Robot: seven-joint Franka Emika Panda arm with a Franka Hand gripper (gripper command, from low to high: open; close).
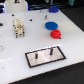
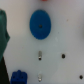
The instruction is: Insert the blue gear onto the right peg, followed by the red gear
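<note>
The blue gear (image 1: 50,25) lies flat on the white table, towards the exterior view's right; in the wrist view the blue gear (image 2: 41,23) is a round disc. Just in front of it lies the red gear (image 1: 56,34), of which only a red sliver (image 2: 45,1) reaches the wrist view. Nearer the front, the right peg (image 1: 50,51) stands on the black-rimmed white plate (image 1: 60,56). My gripper (image 1: 19,35) hangs over the table well to the exterior view's left of both gears, its fingers apart and holding nothing.
The left-hand pin (image 1: 37,55) stands on the same plate. Small dark holes (image 2: 63,56) dot the table between the gripper and the gears. A green shape (image 2: 4,30) and a blue shape (image 2: 19,76) sit at the edges of the wrist view. Coloured objects line the table's far edge.
</note>
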